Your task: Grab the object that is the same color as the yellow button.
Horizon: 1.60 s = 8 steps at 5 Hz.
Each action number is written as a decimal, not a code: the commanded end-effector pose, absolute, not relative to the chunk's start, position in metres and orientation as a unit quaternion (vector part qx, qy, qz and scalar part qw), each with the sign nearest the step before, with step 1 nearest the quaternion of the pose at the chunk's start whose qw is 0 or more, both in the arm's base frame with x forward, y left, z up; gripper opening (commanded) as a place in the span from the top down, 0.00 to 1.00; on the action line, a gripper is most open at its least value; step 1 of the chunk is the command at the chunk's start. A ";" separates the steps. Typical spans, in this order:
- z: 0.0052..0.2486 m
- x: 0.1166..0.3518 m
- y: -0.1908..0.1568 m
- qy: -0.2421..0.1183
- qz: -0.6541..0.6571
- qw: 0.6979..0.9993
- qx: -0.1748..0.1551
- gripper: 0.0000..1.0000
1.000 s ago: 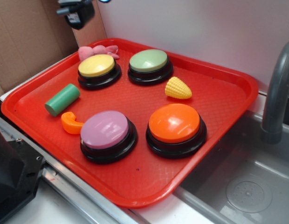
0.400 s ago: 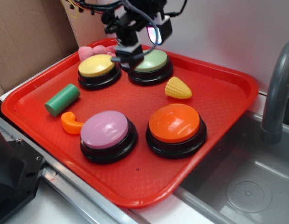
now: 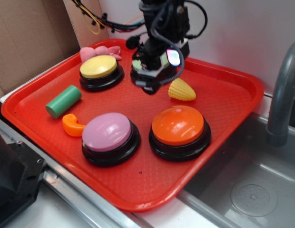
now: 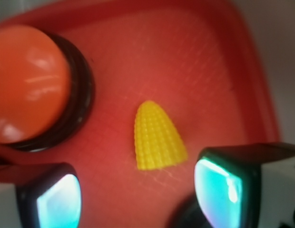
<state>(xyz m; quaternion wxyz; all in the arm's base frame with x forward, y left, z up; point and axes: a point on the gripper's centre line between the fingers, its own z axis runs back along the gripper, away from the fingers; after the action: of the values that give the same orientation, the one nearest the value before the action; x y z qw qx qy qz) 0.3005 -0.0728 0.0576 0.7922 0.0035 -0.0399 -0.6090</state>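
Note:
The object, a small yellow toy corn cob (image 3: 181,90), lies on the red tray (image 3: 138,197) to the right of centre, between the green-topped and orange-topped buttons. The yellow button (image 3: 98,66) stands at the tray's back left. My gripper (image 3: 154,78) hangs over the pale green button (image 3: 137,64), hiding most of it, just left of the corn. In the wrist view the corn (image 4: 157,137) lies a little ahead of my gripper (image 4: 138,194), between the lines of the two fingers. The jaws stand wide open with only bare tray between them.
An orange-topped button (image 3: 178,124) and a pink-purple button (image 3: 107,132) stand at the tray's front. A green cylinder (image 3: 63,100), an orange curved piece (image 3: 72,125) and a pink toy (image 3: 97,51) lie at the left. Sink (image 3: 252,190) and faucet (image 3: 283,95) at right.
The arm came in from the upper left, passed between the yellow and green buttons, and now sits further right and lower, close beside the corn. Nothing on the tray has moved.

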 end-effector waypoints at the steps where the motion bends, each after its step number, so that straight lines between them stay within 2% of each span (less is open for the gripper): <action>1: 0.055 0.317 -0.088 -0.045 -0.619 0.784 0.012 0.00; 2: 0.049 0.321 -0.087 -0.038 -0.615 0.788 -0.002 0.00; 3: 0.046 0.327 -0.081 -0.031 -0.594 0.803 -0.019 0.03; 4: 0.041 0.328 -0.081 -0.019 -0.585 0.810 -0.020 0.73; 5: 0.037 0.329 -0.079 -0.007 -0.580 0.815 -0.019 1.00; 6: 0.035 0.328 -0.080 0.005 -0.581 0.814 -0.015 1.00; 7: 0.044 0.325 -0.078 0.005 -0.567 0.823 -0.010 1.00; 8: 0.081 0.311 -0.064 -0.009 -0.491 0.871 -0.014 1.00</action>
<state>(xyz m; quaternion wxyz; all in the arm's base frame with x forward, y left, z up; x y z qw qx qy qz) 0.3065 -0.0585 0.0597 0.8718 -0.0270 0.0269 -0.4884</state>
